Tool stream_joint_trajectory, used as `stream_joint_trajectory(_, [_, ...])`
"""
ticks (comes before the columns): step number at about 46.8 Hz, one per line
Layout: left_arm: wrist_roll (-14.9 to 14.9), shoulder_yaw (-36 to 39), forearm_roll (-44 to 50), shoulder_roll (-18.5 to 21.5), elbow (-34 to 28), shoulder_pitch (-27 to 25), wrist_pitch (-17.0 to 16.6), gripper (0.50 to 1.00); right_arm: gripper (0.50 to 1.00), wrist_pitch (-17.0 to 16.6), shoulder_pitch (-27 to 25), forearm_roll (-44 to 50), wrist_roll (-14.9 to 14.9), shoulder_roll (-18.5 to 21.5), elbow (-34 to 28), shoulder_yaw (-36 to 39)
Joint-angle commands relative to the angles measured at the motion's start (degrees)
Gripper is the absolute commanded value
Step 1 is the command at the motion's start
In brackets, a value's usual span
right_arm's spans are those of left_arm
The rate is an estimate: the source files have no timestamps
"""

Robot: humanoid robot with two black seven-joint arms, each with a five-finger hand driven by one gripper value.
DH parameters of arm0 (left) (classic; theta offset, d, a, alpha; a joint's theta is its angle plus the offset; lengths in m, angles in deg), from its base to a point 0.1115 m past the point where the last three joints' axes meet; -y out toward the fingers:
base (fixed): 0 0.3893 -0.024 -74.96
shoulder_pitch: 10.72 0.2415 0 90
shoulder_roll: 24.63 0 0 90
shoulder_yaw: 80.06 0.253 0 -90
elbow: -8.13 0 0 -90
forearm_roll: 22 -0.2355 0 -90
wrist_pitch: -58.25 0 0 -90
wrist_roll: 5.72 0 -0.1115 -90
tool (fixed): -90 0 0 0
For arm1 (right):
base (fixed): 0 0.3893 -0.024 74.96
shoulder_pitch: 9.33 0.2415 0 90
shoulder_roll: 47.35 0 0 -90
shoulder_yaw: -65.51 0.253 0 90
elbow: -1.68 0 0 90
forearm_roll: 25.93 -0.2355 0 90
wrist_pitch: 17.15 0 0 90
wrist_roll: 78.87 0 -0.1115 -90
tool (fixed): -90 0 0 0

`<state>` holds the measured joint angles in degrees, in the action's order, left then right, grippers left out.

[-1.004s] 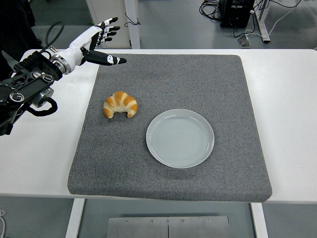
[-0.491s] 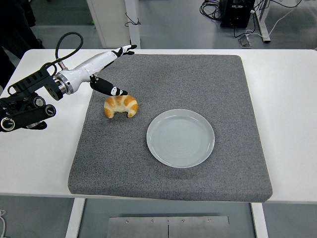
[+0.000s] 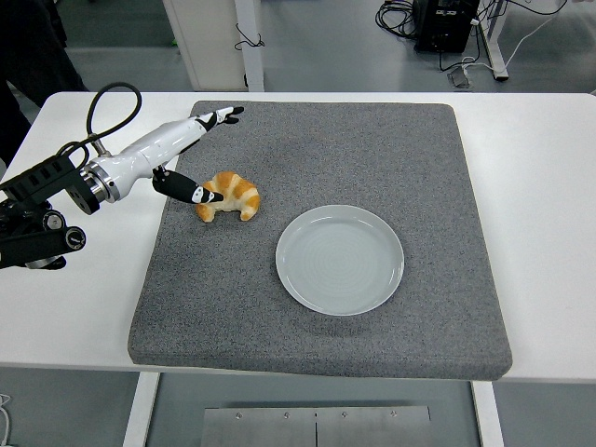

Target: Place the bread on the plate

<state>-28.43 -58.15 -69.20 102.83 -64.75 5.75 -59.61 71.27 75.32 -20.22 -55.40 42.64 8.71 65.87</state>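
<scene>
I see the bread [image 3: 228, 195], a golden croissant with its two ends curving toward the near edge, lying on the grey mat [image 3: 317, 307] in the mat's left part, a little beyond the middle. It is not on the plate. The plate [image 3: 340, 260], pale grey-blue and round with faint rings in its well, sits on the mat near the centre, to the right of the croissant and nearer to me; the two are apart, with a strip of bare mat between them.

My left hand [image 3: 191, 158] comes in from the left edge on a white forearm. Its fingers are spread wide and hold nothing: the long fingers [image 3: 223, 115] reach out over the mat's far left corner, pointing away, while the dark thumb [image 3: 186, 190] angles down toward the croissant's left end. From this view I see the thumb's tip right against that end, though I cannot tell for certain whether it touches it or hovers just above it.

Behind the wrist I see the black arm [image 3: 42, 209] with a looped black cable [image 3: 107, 102] over the white table [image 3: 549, 186]. My right hand does not show.

The mat covers most of the table's middle, its near edge close to the table's near edge.
</scene>
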Motion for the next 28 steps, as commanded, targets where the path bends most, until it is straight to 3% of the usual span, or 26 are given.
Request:
stream_joint_trajectory(1, [-0.06,2.78,0.00,-0.11,0.02,-1.18,0.18,0.972,1.000,0.08,0.00,0.00,0.00,0.00,0.00,0.00])
stream_joint_trajectory(9, [0.73,4.81,0.00,-0.63,0.10,-1.71,0.27,0.972,1.000,0.00,0.00,0.00,0.00,0.00,0.00,0.00])
stream_joint_trajectory(19, [6.79,4.99,0.00,-3.88,1.33,-1.62,0.18,0.972,1.000,0.00,0.00,0.00,0.00,0.00,0.00,0.00])
stream_joint_trajectory(28, [9.17,4.90,-0.09,-6.43,3.53,-1.09,0.00,0.971,1.000,0.00,0.00,0.00,0.00,0.00,0.00,0.00])
